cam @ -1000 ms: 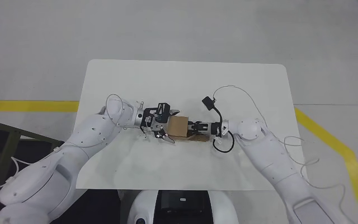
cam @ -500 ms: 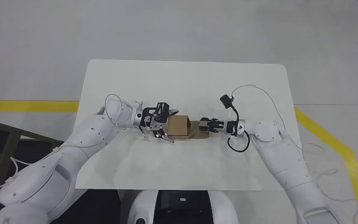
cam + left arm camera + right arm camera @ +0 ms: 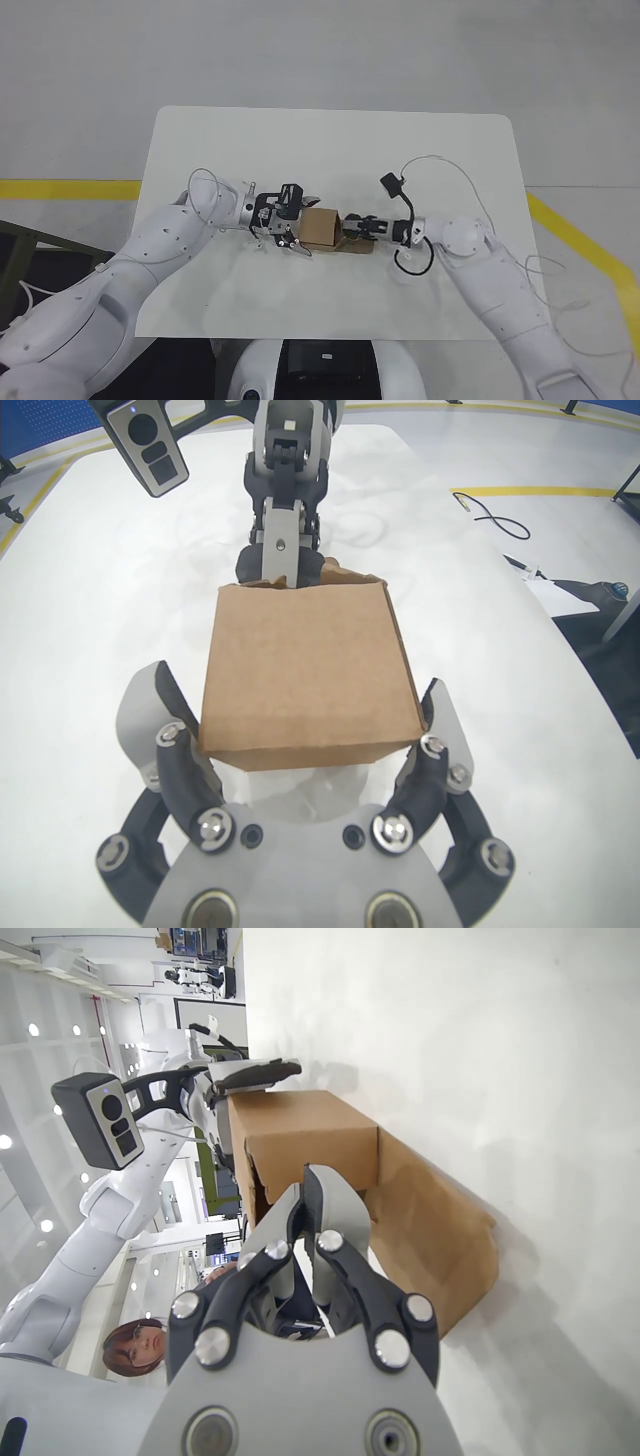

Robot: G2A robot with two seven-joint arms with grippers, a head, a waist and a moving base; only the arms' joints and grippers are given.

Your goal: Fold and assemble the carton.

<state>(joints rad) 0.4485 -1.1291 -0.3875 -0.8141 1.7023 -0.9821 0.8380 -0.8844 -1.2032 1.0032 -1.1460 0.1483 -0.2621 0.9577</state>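
A brown carton [image 3: 320, 227] is held on its side above the middle of the white table [image 3: 450, 150]. My left gripper [image 3: 308, 224] holds its left end, and the fingers [image 3: 167, 705] press on two opposite sides of the carton [image 3: 305, 670]. At the other, open end sits my right gripper [image 3: 351, 228], shut, with its tips [image 3: 305, 1175] against the edge of the carton [image 3: 310, 1128]. A flap [image 3: 430, 1248] of the carton sticks out from that end. The left wrist view shows the right gripper [image 3: 280, 572] edge-on, touching the far rim.
A thin white cable [image 3: 440, 165] loops from the right wrist over the table behind the arm. The table's front edge [image 3: 330, 335] runs beneath the arms. Bare tabletop lies behind and to both sides of the carton.
The right gripper drew back from the carton's open end to the right, then returned to it. The left gripper and the carton stayed where they were.
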